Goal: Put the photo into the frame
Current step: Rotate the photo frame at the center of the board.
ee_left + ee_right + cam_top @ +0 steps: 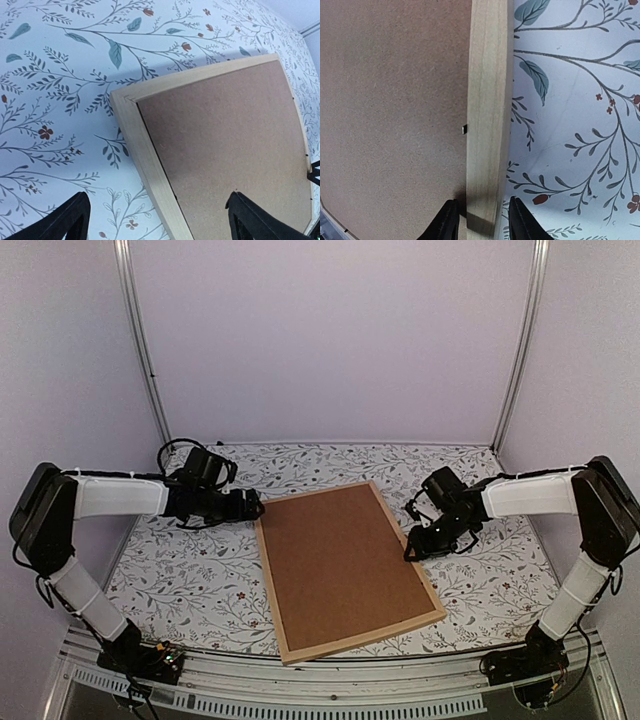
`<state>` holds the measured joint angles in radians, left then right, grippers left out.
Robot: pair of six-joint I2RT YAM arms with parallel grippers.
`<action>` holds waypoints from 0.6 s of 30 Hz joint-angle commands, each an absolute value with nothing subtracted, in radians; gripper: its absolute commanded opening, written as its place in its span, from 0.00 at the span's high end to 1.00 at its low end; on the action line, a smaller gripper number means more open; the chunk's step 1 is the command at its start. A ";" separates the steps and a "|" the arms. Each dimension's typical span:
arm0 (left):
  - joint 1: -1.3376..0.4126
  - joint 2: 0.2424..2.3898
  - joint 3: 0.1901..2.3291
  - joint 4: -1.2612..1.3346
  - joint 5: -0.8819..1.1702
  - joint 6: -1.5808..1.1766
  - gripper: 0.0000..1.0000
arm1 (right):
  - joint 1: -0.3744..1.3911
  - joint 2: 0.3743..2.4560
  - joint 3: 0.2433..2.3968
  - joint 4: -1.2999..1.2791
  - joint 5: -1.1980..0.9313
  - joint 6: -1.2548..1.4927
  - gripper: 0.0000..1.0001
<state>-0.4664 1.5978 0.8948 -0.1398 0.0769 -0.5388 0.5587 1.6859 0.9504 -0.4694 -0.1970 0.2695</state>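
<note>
Wood frame (487, 125) edge between the right fingers (449, 222)

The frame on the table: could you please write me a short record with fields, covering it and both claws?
frame: light wood, lying flat on the table, back side up
backing board: plain brown, sitting inside the frame
photo: not visible in any view
left claw: open, near the frame's far left corner, its fingers spread across the left rim
right claw: one finger on each side of the frame's right rim; contact cannot be told
</note>
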 commanded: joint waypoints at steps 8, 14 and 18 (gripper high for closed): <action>-0.376 1.698 0.983 -0.111 0.153 -0.421 0.02 | 0.511 1.722 0.975 -0.438 -0.274 0.134 0.79; -0.370 1.784 1.047 -0.046 0.199 -0.345 0.02 | 0.478 1.746 1.016 -0.432 -0.309 0.063 0.85; -0.369 1.859 1.126 -0.045 0.222 -0.278 0.02 | 0.453 1.784 1.063 -0.438 -0.344 0.015 0.86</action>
